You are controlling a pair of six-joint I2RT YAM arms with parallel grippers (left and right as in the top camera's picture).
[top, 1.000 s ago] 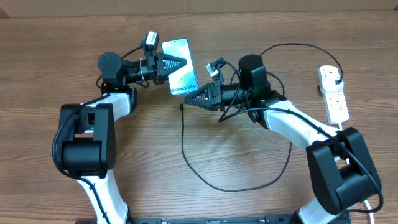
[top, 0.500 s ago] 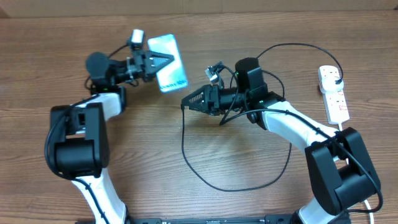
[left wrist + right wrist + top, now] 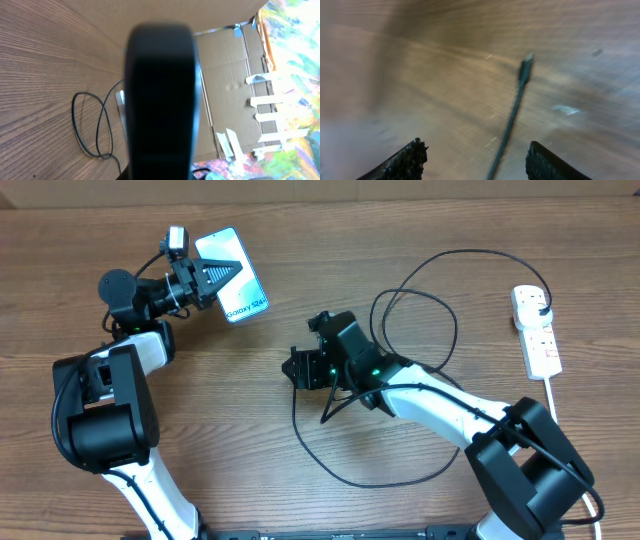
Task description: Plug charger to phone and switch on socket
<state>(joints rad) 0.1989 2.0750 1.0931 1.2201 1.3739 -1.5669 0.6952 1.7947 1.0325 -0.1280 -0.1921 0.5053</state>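
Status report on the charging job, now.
Left gripper shut on phone, held off the table. Right gripper open over charger tip, cable unplugged. Socket untouched.

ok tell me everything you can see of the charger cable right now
The charger is a long, thin black cable lying in loose loops on the wooden table. Its small dark connector tip lies free on the wood, below the open right gripper, with the cable running back between the two fingers, neither touching it. The far end curves over to the white socket, where a black plug sits. It is not connected to the phone.
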